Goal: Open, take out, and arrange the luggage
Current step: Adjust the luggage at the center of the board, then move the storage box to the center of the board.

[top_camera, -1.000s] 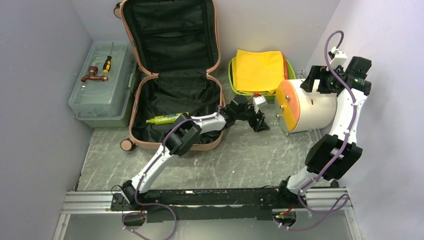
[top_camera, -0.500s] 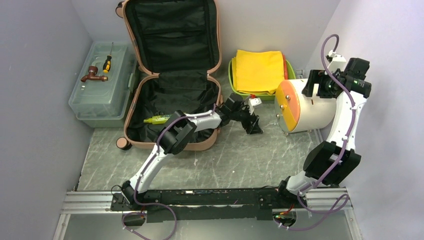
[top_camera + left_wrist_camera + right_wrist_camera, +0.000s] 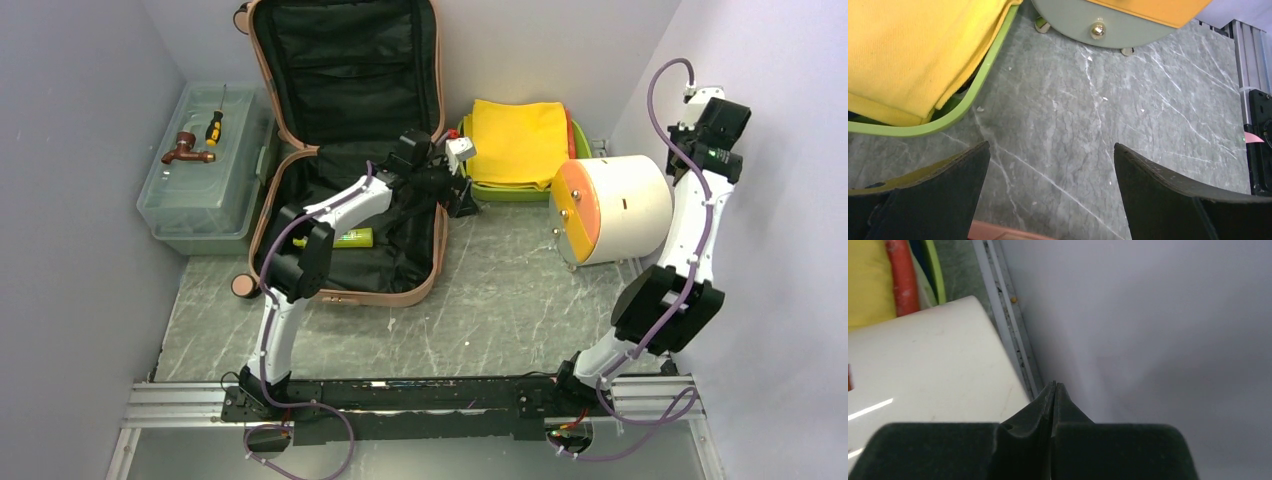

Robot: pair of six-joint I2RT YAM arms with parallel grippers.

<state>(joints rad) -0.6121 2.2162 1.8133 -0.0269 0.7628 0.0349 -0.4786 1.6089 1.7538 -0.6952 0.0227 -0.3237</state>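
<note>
The luggage is a salmon-pink suitcase lying open, its lid upright against the back wall and black lining showing. A yellow-green bottle lies in its base. My left gripper hovers at the suitcase's right rim, open and empty. In the left wrist view its gripper frames bare marble, with the pink rim at the bottom edge. My right gripper is raised by the right wall behind the drum. The right wrist view shows this gripper shut on nothing.
A white drum with an orange face lies on its side at the right. A lime green tray holding yellow cloth sits behind it. A translucent toolbox at the left carries a screwdriver and a brown fitting.
My left arm swung left from the table in front of the drum to the suitcase's right rim, jaws widening. My right gripper pulled back from the drum toward the wall and shut.
</note>
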